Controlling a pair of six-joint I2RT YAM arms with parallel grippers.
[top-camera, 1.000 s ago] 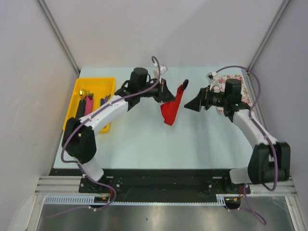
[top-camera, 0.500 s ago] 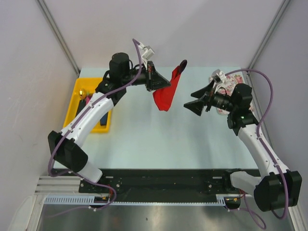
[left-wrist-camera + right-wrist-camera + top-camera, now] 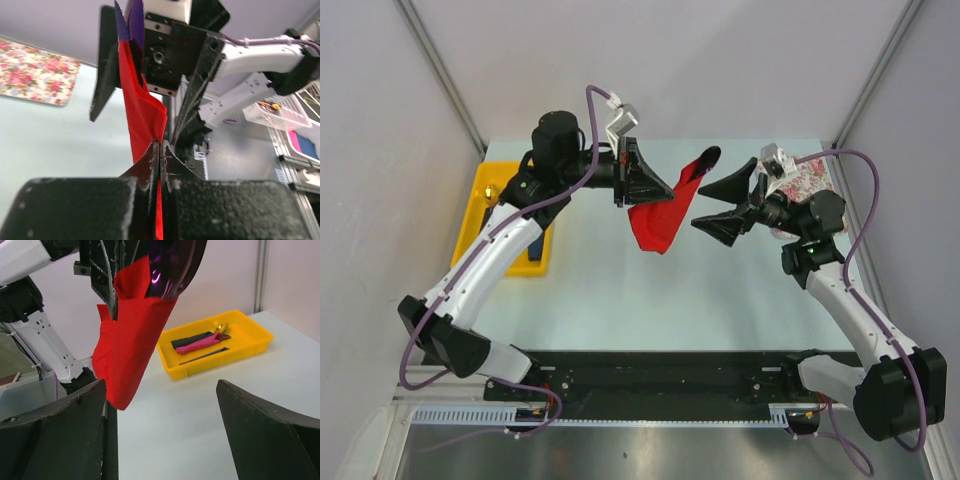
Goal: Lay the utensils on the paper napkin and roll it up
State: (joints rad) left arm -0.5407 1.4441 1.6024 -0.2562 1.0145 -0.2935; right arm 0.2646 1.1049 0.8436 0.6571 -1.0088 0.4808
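The left gripper (image 3: 159, 150) has its two fingers pressed tight together. They pinch the red paper napkin (image 3: 131, 340) and hold it up in the air, over the table (image 3: 620, 290). The napkin hangs down folded, so what is inside it is hidden. Only the shiny purple end of one utensil (image 3: 175, 265) pokes out of the top, and the right wrist view cuts off its tip.

The right gripper (image 3: 720, 205) is spread wide and holds nothing. It points at the napkin from the right and is near it. In the left wrist view the top of the napkin seems to sit between its two black fingers, but the pictures do not show if they touch.

Rolled napkins (image 3: 200, 342), a black one and a pink one, lie in the yellow tray (image 3: 478, 225) on the left. From above, the left arm hides part of that tray. A flowered sheet (image 3: 810, 178) lies at the far right, partly under the right arm.
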